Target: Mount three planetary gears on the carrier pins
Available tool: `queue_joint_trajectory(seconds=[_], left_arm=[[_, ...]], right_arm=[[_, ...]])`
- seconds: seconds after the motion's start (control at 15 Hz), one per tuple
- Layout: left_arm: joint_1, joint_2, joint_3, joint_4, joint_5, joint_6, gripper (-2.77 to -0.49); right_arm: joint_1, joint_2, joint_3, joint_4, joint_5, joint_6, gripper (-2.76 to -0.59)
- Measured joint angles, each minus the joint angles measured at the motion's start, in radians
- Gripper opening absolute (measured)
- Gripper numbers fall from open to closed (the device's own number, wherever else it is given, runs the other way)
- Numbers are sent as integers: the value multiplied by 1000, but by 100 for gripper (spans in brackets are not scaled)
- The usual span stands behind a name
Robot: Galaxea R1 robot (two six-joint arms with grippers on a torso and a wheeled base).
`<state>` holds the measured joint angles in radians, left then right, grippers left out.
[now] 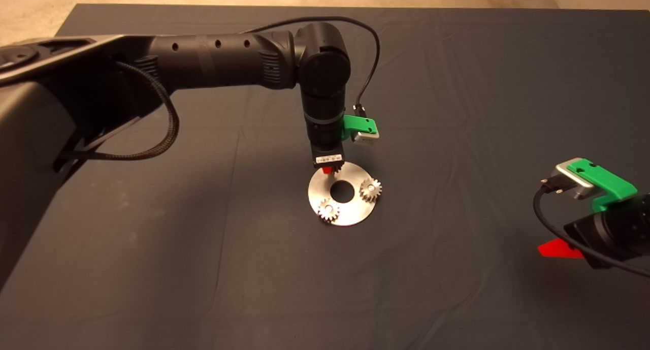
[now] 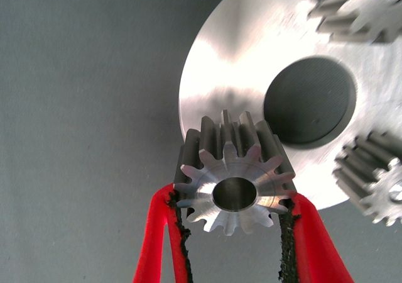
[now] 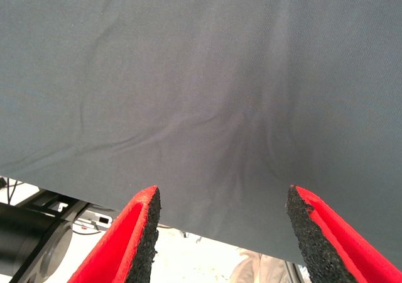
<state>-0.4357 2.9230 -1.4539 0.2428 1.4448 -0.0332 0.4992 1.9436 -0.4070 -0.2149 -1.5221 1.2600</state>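
Observation:
A flat round silver disc (image 1: 350, 208) with a large centre hole lies mid-mat. Two planetary gears sit on it, one at the right (image 1: 370, 189) and one at the front left (image 1: 328, 210); both also show in the left wrist view (image 2: 358, 9) (image 2: 377, 182). My left gripper (image 1: 329, 170) hangs straight down over the disc's far rim. It is shut on the third gear (image 2: 233, 185), which sits over the disc's edge (image 2: 213, 75). The carrier pins are hidden under the gears. My right gripper (image 3: 220, 233) is open and empty, parked at the mat's right edge.
The dark mat (image 1: 457, 86) covers the table, with soft creases. The left arm (image 1: 218, 60) spans the far left of the mat. The right wrist view looks over the mat's edge to floor clutter (image 3: 38, 226).

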Motion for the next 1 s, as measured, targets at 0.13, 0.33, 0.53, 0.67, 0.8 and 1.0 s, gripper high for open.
queue_joint_trajectory(seconds=[0.13, 0.33, 0.53, 0.67, 0.8, 1.0], left_arm=[[0, 1, 4, -5, -14, -6, -274], [0, 0, 4, -8, -30, -6, -274], [0, 0, 4, -7, -39, -5, -274], [0, -1, 4, -8, -39, -5, -274], [0, 0, 4, -8, -38, -5, -274], [0, 0, 4, -8, -17, -4, -274]], right_arm=[[0, -5, 0, 0, 1, 0, -189], [2, -13, 0, 0, 0, -4, -189], [2, -14, 0, 0, 0, -6, -189], [2, -16, 0, 0, 0, -6, -189], [2, -16, 0, 0, 0, -6, -189], [2, -16, -2, 0, 0, -7, -189]])
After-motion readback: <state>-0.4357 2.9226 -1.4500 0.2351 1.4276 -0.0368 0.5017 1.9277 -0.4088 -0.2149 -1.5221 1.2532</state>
